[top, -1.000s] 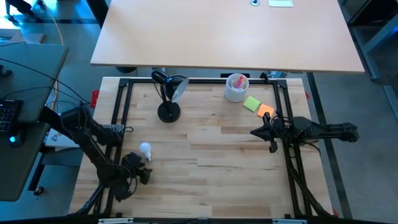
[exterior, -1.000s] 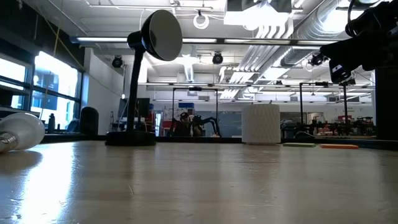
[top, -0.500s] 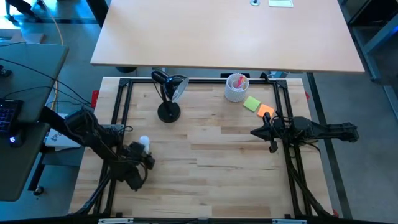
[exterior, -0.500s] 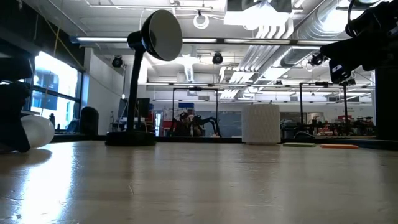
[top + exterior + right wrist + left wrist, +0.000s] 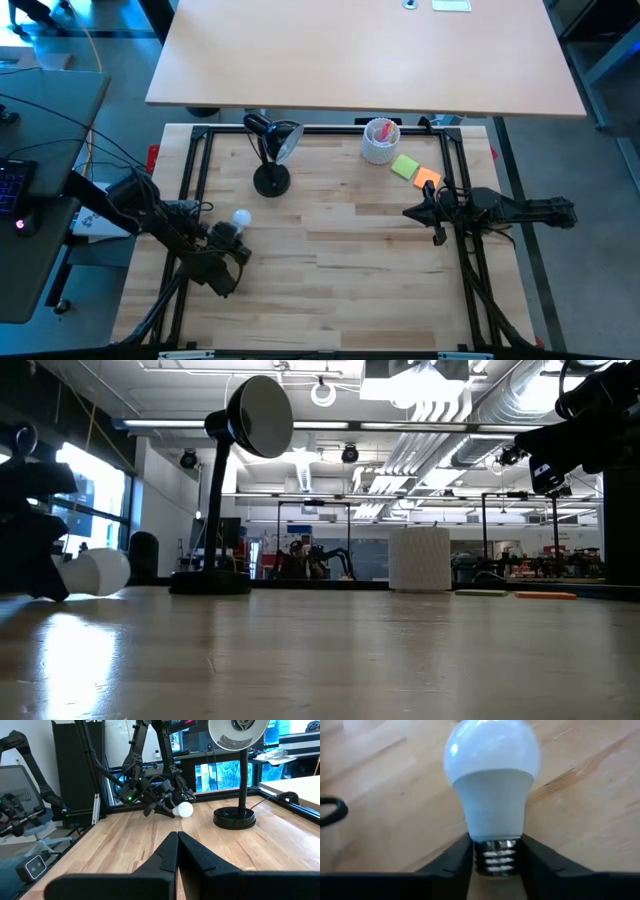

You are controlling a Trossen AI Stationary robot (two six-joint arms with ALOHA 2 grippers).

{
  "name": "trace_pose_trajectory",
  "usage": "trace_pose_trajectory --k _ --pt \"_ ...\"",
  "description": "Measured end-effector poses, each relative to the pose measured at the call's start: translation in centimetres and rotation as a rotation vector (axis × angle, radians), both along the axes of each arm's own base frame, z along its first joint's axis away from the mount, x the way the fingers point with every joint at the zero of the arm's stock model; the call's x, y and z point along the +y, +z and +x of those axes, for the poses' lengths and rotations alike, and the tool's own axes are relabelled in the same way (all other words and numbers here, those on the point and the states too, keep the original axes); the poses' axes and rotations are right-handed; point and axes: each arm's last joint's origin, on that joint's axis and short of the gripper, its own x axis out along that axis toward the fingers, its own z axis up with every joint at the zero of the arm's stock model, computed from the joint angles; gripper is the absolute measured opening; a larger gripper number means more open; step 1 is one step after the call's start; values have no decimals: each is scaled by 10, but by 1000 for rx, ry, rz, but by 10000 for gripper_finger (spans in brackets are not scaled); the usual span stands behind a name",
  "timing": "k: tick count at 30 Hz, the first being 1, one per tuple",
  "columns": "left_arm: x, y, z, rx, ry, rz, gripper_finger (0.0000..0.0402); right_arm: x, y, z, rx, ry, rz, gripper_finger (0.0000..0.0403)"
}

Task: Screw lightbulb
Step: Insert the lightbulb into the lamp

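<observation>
White lightbulb (image 5: 492, 785) | my left gripper (image 5: 495, 862) jaws clamped on its silvery screw base | seemingly just above tabletop (image 5: 350, 250) | right gripper (image 5: 177, 851) jaws together, empty.

This is a robotics lab or workshop inside a large open industrial hall. The pale wooden worktop (image 5: 340, 250) sits in a black metal frame (image 5: 320, 131) on a grey floor. Beyond its far edge, the low view shows exposed silver ducts (image 5: 520, 400) and pipes under a white ceiling, strip lights, tall windows (image 5: 85, 500) on the left and more black frames far back. To the left of the worktop stands a desk (image 5: 45, 190) with cables and a keyboard.
</observation>
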Motion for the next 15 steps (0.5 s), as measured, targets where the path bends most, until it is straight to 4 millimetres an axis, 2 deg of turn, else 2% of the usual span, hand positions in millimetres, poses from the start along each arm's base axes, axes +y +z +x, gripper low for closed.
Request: trace_pose_trajectory --k 2,11,13,15 --pt "0 1 1 12 -39 20 99 0 0 0 0 0 0 4" --pt "-11 11 14 76 -284 156 99 0 0 0 0 0 0 4" --pt "-17 15 22 37 -332 163 99 0 0 0 0 0 0 4" --pt "-26 16 31 -79 -385 144 99 0 0 0 0 0 0 4"
